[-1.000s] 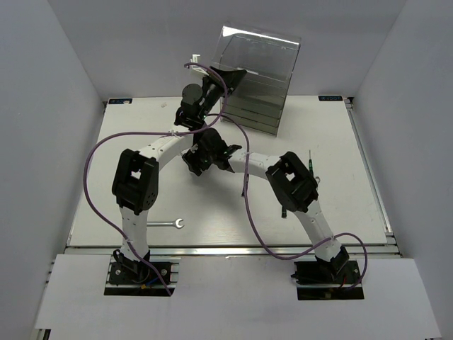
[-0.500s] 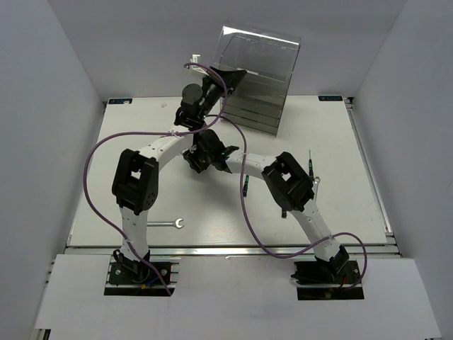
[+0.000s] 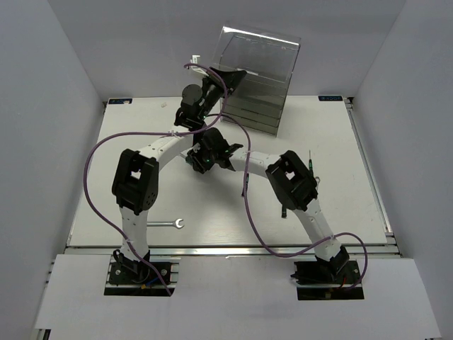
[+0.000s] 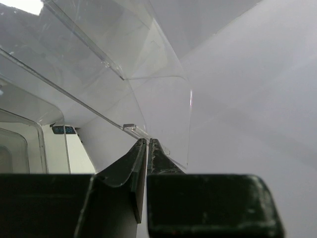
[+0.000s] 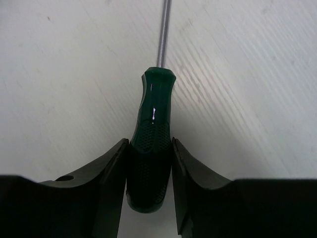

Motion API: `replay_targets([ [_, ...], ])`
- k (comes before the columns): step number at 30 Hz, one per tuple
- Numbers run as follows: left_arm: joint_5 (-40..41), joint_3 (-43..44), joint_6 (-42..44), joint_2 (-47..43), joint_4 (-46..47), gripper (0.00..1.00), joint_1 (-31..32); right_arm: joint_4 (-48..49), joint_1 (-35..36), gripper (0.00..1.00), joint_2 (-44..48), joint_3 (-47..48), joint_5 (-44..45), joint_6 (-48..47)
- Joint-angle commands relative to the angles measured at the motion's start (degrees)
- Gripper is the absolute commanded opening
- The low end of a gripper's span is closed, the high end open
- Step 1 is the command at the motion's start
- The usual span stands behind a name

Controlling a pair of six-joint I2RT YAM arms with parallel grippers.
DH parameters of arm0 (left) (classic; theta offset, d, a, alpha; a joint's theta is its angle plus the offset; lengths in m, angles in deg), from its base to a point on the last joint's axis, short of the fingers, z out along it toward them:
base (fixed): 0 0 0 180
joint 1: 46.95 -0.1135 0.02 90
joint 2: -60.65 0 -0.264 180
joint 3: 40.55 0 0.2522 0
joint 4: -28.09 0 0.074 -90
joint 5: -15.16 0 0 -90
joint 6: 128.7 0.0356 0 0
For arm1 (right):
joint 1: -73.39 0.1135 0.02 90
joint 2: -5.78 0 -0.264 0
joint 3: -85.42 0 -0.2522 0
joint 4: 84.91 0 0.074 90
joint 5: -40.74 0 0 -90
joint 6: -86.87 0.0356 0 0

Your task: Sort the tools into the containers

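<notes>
Nudged toward 12 o'clock, my right gripper (image 5: 149, 145) pinches a screwdriver (image 5: 157, 94) handle — left gripper (image 4: 147, 143) pressed together at the clear drawer (image 4: 163, 109), 12 o'clock.

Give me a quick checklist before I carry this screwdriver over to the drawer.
1. right fingers clamped on screwdriver handle: ok.
2. Shaft in line with the fingers, not skewed: ok.
3. left fingers shut on clear drawer edge: ok.
4. Drawer open wide enough for the drop: cannot tell.
5. Clearance between left arm and right arm, overlapping in top view: cannot tell.
</notes>
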Motion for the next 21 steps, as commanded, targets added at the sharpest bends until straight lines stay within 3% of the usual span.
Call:
replay_targets([
  [1,2.2,-0.5,0.2,-0.9,1.3,0.00,-1.2,-3.9,-3.3,0.00,6.8,-2.5,-4.5,4.1],
  [9,1.8,-0.7,-0.4,-0.5,2.4,0.00,-1.2,-3.0,-9.0,0.00,18.6,-16.2,-5.2,1.8],
  [16,1.6,-0.7,-0.9,-0.2,3.1,0.00,-1.2,5.2,-11.3,0.00,27.2,-29.2,-1.7,-4.6],
  [21,1.5,-0.3,-1.0,-0.1,3.0,0.00,-1.2,6.7,-14.0,0.00,32.1,-32.6,-2.5,-3.1],
])
